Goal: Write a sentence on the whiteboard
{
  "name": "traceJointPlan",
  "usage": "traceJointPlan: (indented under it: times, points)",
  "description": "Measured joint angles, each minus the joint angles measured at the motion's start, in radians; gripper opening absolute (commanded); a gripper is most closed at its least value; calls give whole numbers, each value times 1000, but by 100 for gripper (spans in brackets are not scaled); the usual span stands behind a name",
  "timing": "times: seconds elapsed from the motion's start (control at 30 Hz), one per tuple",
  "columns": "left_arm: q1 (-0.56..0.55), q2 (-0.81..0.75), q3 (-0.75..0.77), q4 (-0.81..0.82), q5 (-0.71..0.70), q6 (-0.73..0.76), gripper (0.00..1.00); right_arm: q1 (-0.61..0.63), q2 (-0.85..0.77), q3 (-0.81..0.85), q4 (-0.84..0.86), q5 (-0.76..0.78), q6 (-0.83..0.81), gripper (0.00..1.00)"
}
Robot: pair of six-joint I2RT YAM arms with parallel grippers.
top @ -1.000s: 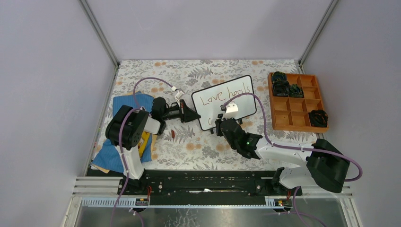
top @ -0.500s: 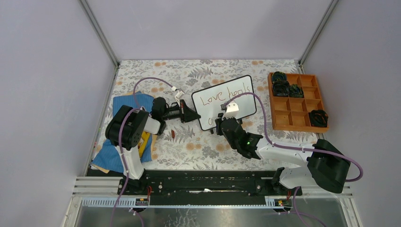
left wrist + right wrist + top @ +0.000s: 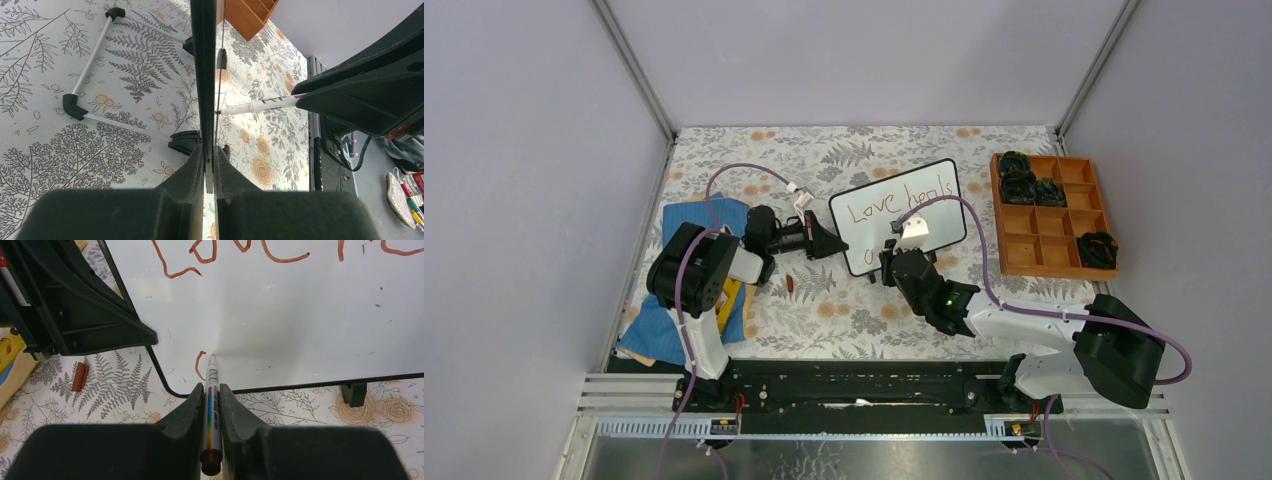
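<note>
Arms reaching inward, left end effector (image 3: 828,241) clamped on whiteboard (image 3: 300,315) edge, right end effector (image 3: 212,388) grasping marker (image 3: 212,374), tip touching board.

The whiteboard (image 3: 876,240) stands upright, its red-brown sentence (image 3: 899,200) reading "Love heals".

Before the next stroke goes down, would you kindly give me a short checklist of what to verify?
1. Grip of right fingers on the marker: ok.
2. Grip of left fingers on the whiteboard edge: ok.
3. Marker tip touching the board face: ok.
4. Blank space to the right of the started second-line stroke: ok.
5. Board foot seated flat on the table: cannot tell.
</note>
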Motion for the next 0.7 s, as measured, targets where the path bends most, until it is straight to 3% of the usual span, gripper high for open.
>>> traceJointPlan:
  times: [0.7]
  points:
    - [-6, -6, 2, -15, -8, 8, 0, 0, -24, -19, -53, -8, 21, 0]
